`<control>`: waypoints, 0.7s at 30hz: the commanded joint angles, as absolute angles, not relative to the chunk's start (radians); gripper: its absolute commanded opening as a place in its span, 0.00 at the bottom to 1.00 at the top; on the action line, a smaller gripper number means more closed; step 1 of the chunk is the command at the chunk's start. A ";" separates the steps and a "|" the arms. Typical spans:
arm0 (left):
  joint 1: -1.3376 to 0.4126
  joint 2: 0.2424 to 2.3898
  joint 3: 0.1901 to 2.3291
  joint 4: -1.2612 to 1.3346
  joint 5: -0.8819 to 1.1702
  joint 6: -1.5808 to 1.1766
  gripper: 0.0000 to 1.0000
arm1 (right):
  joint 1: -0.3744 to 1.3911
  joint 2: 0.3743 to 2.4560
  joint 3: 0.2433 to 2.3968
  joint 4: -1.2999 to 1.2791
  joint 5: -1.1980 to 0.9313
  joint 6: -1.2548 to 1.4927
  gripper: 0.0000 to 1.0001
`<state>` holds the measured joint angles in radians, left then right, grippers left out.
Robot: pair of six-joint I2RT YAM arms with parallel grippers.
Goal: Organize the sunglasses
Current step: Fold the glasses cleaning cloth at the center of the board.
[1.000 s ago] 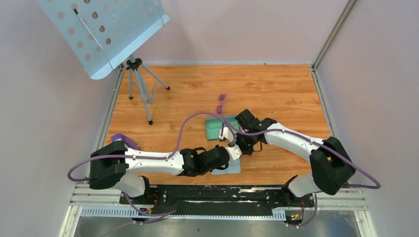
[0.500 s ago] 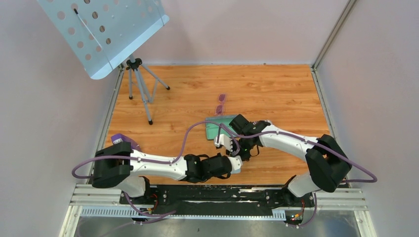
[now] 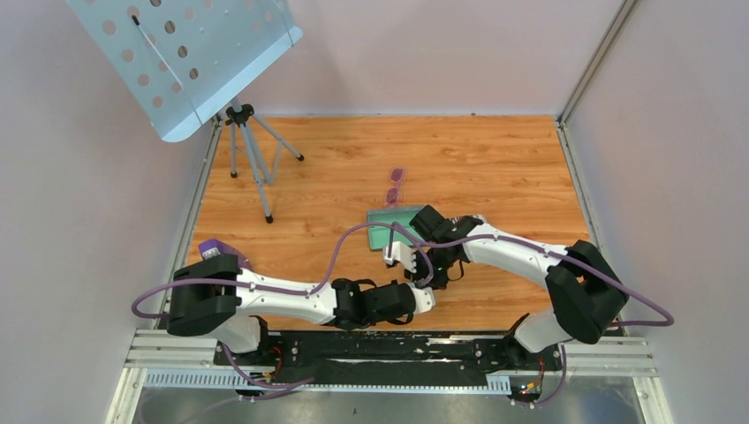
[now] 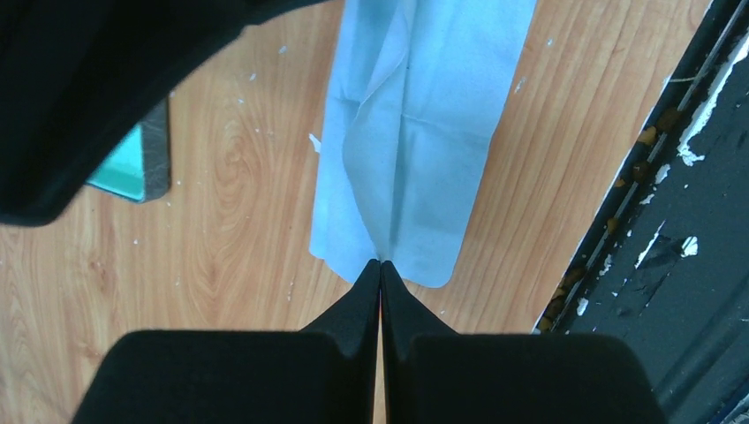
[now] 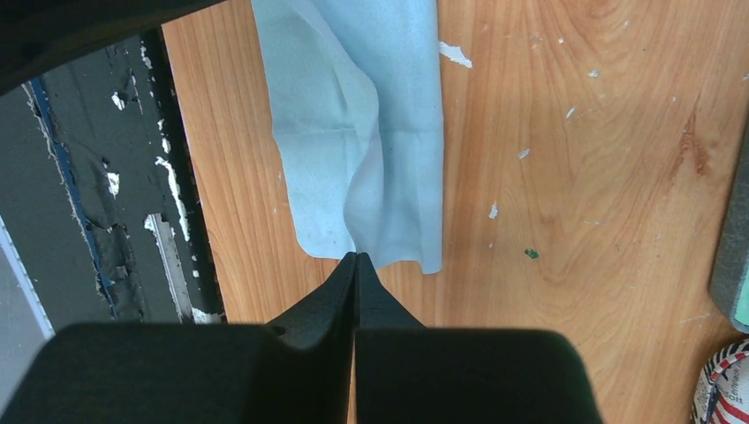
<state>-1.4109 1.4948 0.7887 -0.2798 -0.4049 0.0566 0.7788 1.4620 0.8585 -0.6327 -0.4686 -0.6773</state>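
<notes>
The sunglasses (image 3: 394, 186), small with purple-pink lenses, lie on the wooden table beyond both arms, untouched. A light blue cloth (image 4: 415, 132) lies creased on the wood near the table's front edge; it also shows in the right wrist view (image 5: 362, 132). My left gripper (image 4: 381, 262) is shut on a raised fold at one end of the cloth. My right gripper (image 5: 357, 256) is shut on a fold at the other end. In the top view the left gripper (image 3: 430, 299) and right gripper (image 3: 422, 276) meet close together, and the cloth is hidden under them.
An open grey case with teal lining (image 3: 391, 227) lies just behind the right wrist; its corner shows in the left wrist view (image 4: 132, 168). A flag-patterned case (image 5: 720, 389) peeks in at the lower right. A tripod stand (image 3: 252, 159) is at the back left. The black rail (image 4: 671, 221) borders the near edge.
The left arm has drawn back toward the near edge and so has the right arm. The cloth, seen flat by the left gripper before, is now hidden beneath both grippers.
</notes>
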 commanded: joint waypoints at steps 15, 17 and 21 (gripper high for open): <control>-1.425 1.588 0.827 -0.323 -0.361 0.074 0.00 | 0.803 1.516 0.838 -0.695 -0.532 -0.730 0.00; -1.425 1.588 0.827 -0.322 -0.361 0.074 0.00 | 0.803 1.523 0.840 -0.695 -0.539 -0.727 0.00; -1.425 1.589 0.827 -0.325 -0.358 0.074 0.01 | 0.803 1.532 0.841 -0.698 -0.541 -0.726 0.00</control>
